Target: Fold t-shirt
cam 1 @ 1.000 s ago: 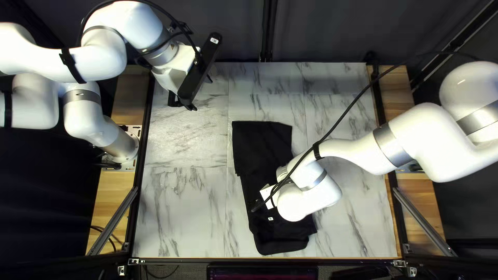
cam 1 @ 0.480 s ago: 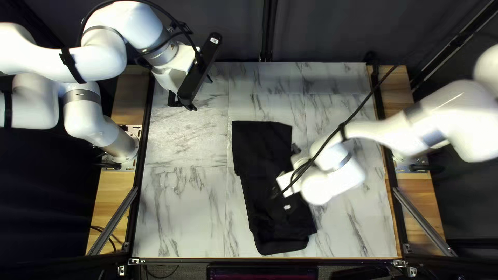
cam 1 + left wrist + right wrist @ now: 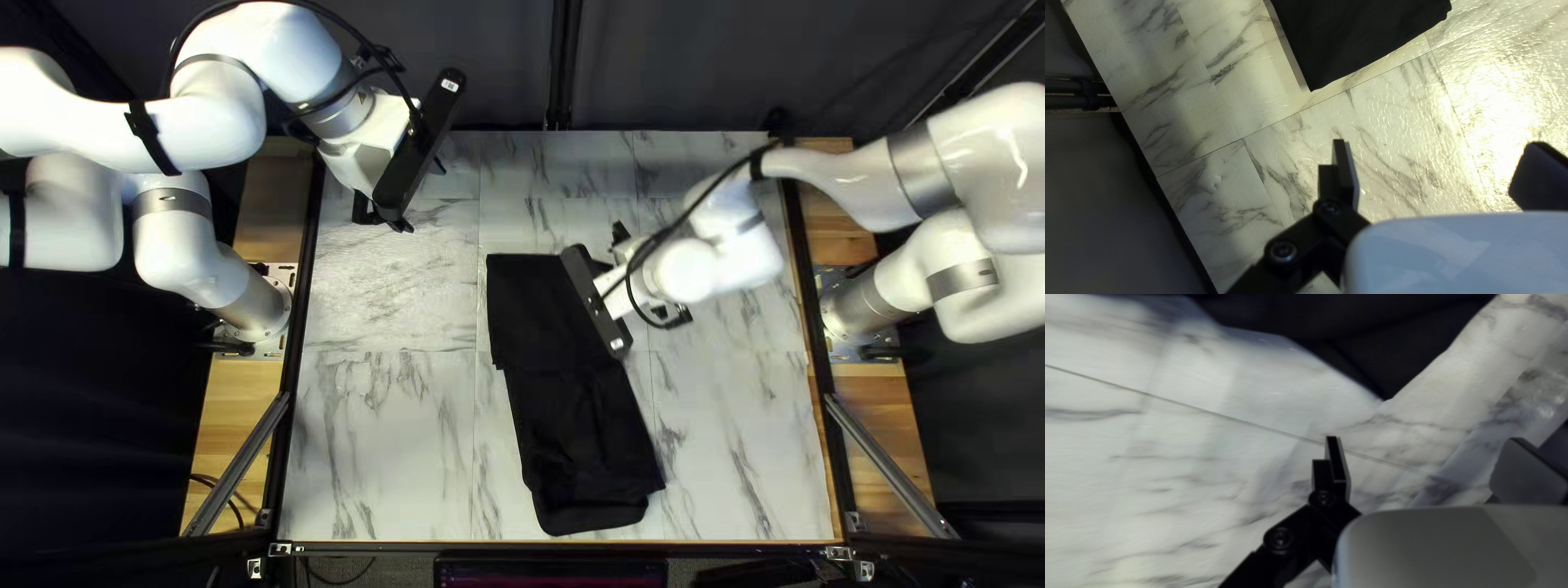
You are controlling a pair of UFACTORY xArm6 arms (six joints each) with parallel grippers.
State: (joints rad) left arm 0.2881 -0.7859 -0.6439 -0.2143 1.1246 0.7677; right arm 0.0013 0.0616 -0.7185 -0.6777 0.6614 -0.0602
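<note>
The black t-shirt (image 3: 577, 419) lies as a long narrow folded strip in the middle of the top left view. My left gripper (image 3: 383, 212) hangs over the table, off to the left of the cloth. In its wrist view the left gripper (image 3: 1429, 169) is open over bare marble, with a corner of the shirt (image 3: 1366, 38) ahead of it. My right gripper (image 3: 644, 281) is beside the shirt's upper right edge. The right wrist view has the right gripper (image 3: 1418, 465) open with nothing between its fingers, the dark cloth (image 3: 1372, 354) ahead.
Marble-patterned tabletop (image 3: 381, 436) shows on both sides of the shirt. A cable (image 3: 713, 191) runs along my right arm. Metal rails (image 3: 237, 463) flank the table, and a dark curtain (image 3: 675, 65) hangs behind its far edge.
My right arm has swung from over the shirt's lower part toward the table's far right, uncovering the cloth. The left arm and the shirt look unmoved.
</note>
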